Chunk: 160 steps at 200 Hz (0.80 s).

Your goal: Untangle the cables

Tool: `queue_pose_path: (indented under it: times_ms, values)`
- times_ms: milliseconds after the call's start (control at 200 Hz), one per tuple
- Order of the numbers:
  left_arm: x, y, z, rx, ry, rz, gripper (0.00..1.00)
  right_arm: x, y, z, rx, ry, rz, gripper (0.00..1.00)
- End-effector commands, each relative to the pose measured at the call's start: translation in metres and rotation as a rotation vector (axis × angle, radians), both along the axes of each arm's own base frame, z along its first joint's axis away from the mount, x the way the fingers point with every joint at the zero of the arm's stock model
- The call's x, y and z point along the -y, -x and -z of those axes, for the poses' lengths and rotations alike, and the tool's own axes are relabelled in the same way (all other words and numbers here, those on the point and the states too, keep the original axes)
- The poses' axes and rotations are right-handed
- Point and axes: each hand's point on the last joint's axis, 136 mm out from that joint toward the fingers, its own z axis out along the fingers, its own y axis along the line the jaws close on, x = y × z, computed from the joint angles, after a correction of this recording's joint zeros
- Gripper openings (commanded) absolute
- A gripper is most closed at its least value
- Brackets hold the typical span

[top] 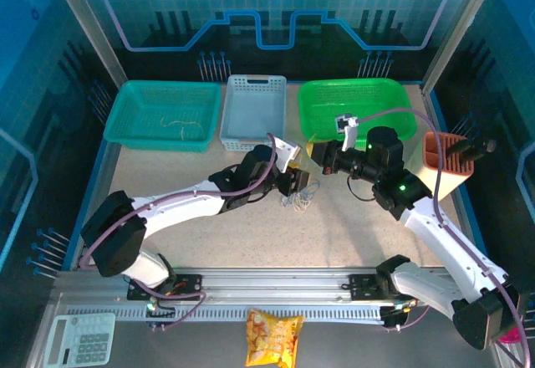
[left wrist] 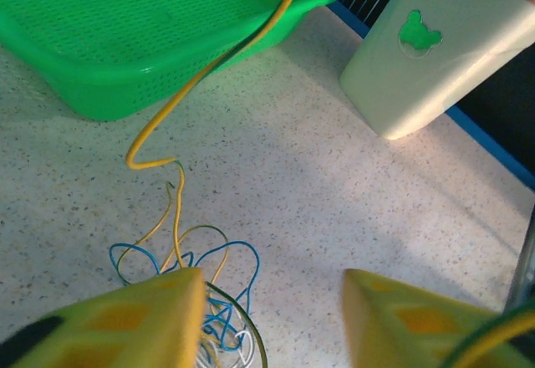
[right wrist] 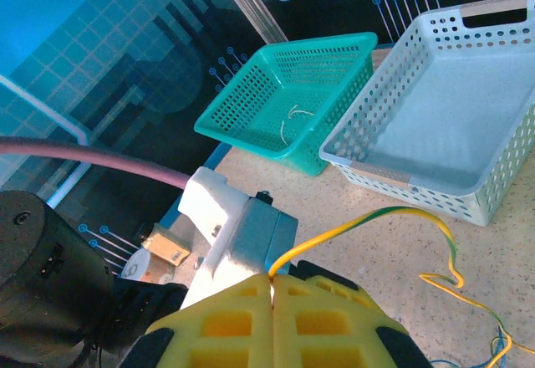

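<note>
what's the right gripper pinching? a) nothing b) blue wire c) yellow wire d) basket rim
c: in the right wrist view the yellow wire comes out from between the closed yellow tips of the right gripper.

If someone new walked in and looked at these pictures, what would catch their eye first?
Probably the clump of cables at the centre of the top view: the right gripper is shut on a yellow wire running out of it, and the left gripper stands open over it. Then the three bright baskets along the far side: a teal basket, a pale basket and a green basket, left to right.
</note>
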Motion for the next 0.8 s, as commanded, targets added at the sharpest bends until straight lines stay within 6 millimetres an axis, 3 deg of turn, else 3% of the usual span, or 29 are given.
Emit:
queue_pose_path:
  times_ms: [0, 180, 245, 305, 415, 550, 665, 795]
  values:
    - [0.008, -0.006, -0.021, 0.055, 0.033, 0.005, 0.32, 0.001, 0.001, -0.011, 0.028, -0.027, -0.003, 0.0]
    - [0.008, 0.001, -0.04, 0.051, 0.082, 0.021, 0.01, 0.001, -0.006, -0.006, 0.018, -0.023, 0.009, 0.0]
    - [0.006, 0.005, -0.056, 0.056, 0.119, 0.027, 0.0, 0.0, -0.011, -0.002, 0.01, -0.019, 0.015, 0.01]
    - [0.004, 0.011, -0.069, 0.053, 0.152, 0.039, 0.0, 0.001, -0.017, 0.002, -0.003, -0.018, 0.027, 0.14]
    - [0.0, 0.019, -0.093, 0.035, 0.189, 0.047, 0.0, 0.001, -0.027, 0.009, -0.026, -0.021, 0.037, 0.5]
    - [-0.006, 0.021, -0.112, -0.02, 0.226, 0.042, 0.0, 0.003, -0.03, 0.008, -0.029, -0.033, 0.041, 0.85]
    - [-0.01, 0.02, -0.12, -0.073, 0.277, 0.031, 0.0, 0.009, -0.026, 0.002, -0.014, -0.035, 0.052, 0.97]
    - [-0.017, 0.015, -0.125, -0.124, 0.344, -0.005, 0.0, 0.02, -0.019, -0.009, 0.006, -0.046, 0.073, 0.99]
